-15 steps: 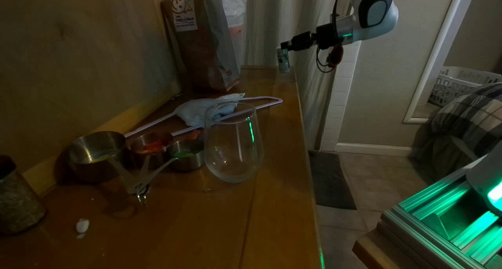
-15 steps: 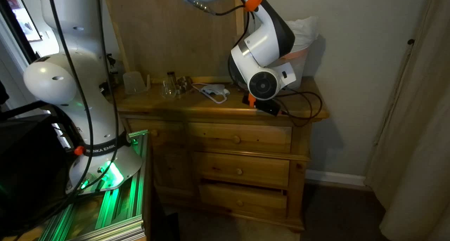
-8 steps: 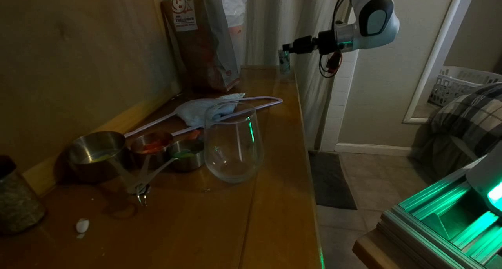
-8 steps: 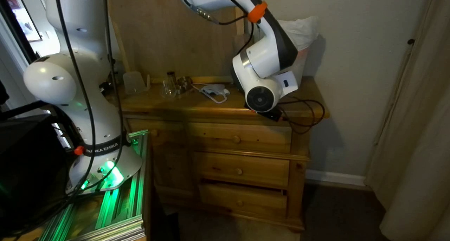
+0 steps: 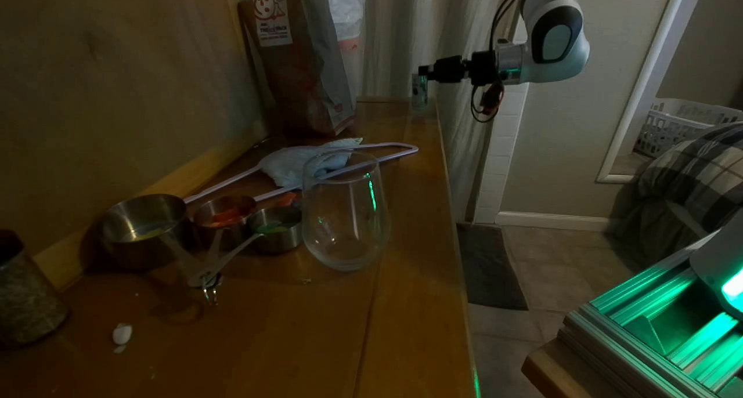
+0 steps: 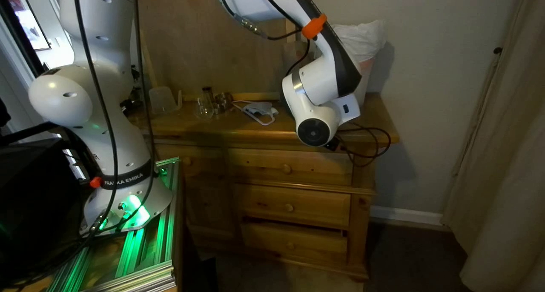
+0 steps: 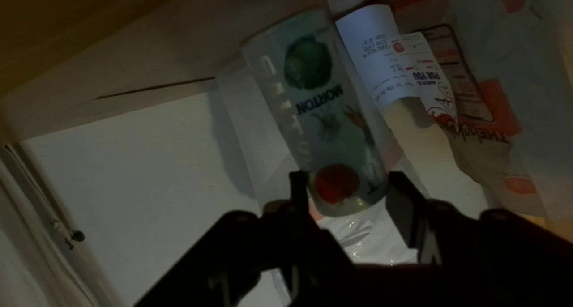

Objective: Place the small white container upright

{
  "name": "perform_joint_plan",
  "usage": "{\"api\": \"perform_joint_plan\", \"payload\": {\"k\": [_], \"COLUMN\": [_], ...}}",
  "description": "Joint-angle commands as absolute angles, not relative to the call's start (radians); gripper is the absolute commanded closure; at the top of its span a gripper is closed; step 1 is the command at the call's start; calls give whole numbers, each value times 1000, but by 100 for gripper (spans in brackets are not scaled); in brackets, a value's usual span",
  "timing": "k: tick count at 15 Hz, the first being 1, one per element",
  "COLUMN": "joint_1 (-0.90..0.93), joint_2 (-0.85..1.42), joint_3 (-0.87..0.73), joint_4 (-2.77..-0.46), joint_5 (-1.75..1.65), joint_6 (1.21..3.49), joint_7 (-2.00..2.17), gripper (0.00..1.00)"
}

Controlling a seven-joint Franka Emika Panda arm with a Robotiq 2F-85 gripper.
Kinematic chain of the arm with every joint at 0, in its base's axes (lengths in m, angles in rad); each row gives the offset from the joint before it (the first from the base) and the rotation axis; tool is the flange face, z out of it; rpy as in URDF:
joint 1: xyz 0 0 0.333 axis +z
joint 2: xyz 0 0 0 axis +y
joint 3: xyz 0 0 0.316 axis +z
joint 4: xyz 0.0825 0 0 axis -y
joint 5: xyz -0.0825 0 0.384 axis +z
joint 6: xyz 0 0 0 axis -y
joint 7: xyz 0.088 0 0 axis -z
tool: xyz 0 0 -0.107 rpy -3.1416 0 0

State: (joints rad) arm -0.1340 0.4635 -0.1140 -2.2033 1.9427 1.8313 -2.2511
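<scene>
The small white container is a whitish-grey cylinder with printed vegetables and the word MORTON. In an exterior view it hangs below my gripper, about upright, at the far right corner of the wooden dresser top. I cannot tell if its base touches the wood. In the wrist view my gripper has a finger on each side of the near end of the container, shut on it. In an exterior view the arm hides the gripper and container.
A paper bag stands at the back. A hanger with a pale cloth, a clear glass cup, metal measuring cups, a jar and a white scrap are on the dresser. Cables hang by the gripper.
The arm's wrist has come down and levelled out. The container in the gripper has gone from slightly tilted to about upright, in nearly the same place.
</scene>
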Motion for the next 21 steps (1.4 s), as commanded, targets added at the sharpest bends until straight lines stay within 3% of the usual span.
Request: {"api": "perform_joint_plan", "payload": {"k": [1,2,6,15,21], "joint_1": [-129,-129,-127,-108,-72], "joint_2": [489,490,491,319,46], "joint_3": [-131,-134,-141,-177,-172], "joint_4": [-2181,-2181,-2178,-2212,-2257], "joint_5": [1962,1961,1957,1865,1461], "joint_6": [1784,1779,1772,1854,2132], "joint_7": [-2249,-2249,-2247,-2177,-1852], "gripper": [27,26,1,0,0]}}
